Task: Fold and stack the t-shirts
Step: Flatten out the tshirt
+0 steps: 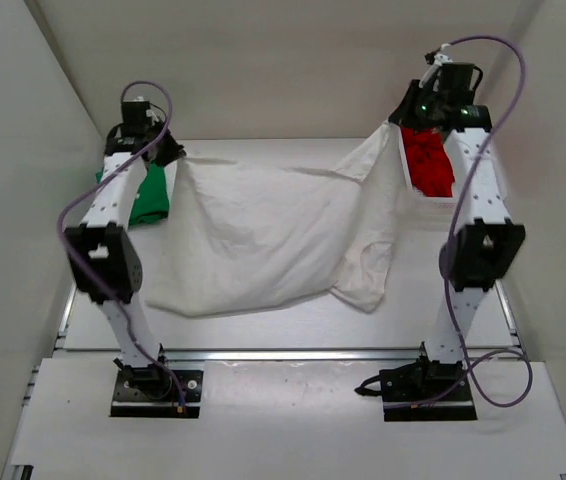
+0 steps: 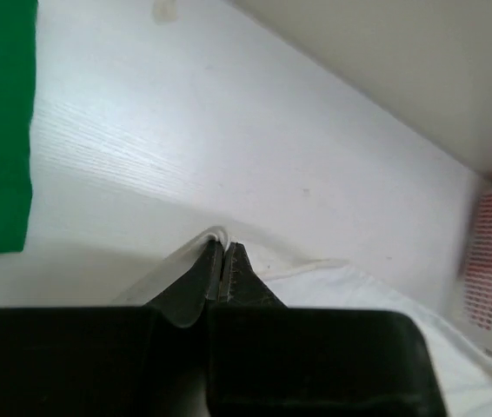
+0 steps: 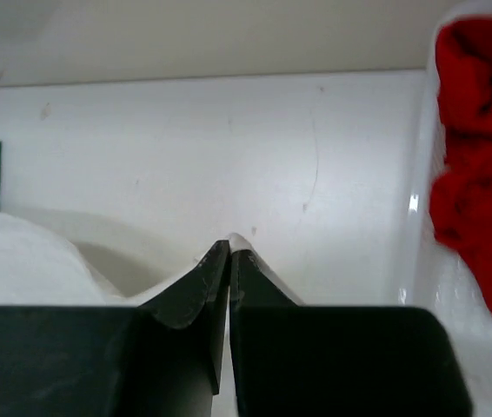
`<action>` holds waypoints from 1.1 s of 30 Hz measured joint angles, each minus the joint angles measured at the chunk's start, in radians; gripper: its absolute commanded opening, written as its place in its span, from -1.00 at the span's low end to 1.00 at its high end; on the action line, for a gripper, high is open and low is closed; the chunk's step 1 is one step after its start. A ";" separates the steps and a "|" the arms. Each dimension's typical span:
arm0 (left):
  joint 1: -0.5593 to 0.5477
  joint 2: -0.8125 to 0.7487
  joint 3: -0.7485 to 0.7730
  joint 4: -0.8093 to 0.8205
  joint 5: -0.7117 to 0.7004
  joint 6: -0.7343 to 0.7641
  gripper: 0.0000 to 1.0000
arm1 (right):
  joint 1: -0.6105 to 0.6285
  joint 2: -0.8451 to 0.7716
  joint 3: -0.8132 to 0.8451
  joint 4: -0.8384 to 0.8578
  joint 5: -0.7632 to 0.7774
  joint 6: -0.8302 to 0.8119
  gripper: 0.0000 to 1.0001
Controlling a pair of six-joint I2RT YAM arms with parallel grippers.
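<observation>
Left end effector [image 2: 222, 254] and right end effector [image 3: 230, 252] each clamp an edge of the white shirt [image 1: 263, 235], which stretches between them. A red shirt [image 1: 430, 160] lies beside the right one.

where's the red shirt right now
Top view: the red shirt sits in the basket at the far right, by the right arm, just right of the white shirt.

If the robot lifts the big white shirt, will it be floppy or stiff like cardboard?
Probably very floppy: the white t-shirt sags and wrinkles between the left gripper and the right gripper, which pinch its far edge. It looks light, since thin pinches seem enough to hold it. Its near edge would likely drag.
</observation>
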 measured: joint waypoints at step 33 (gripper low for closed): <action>0.148 -0.361 -0.803 0.435 0.074 -0.111 -1.00 | -0.038 -0.539 -1.199 0.403 -0.064 0.150 -1.00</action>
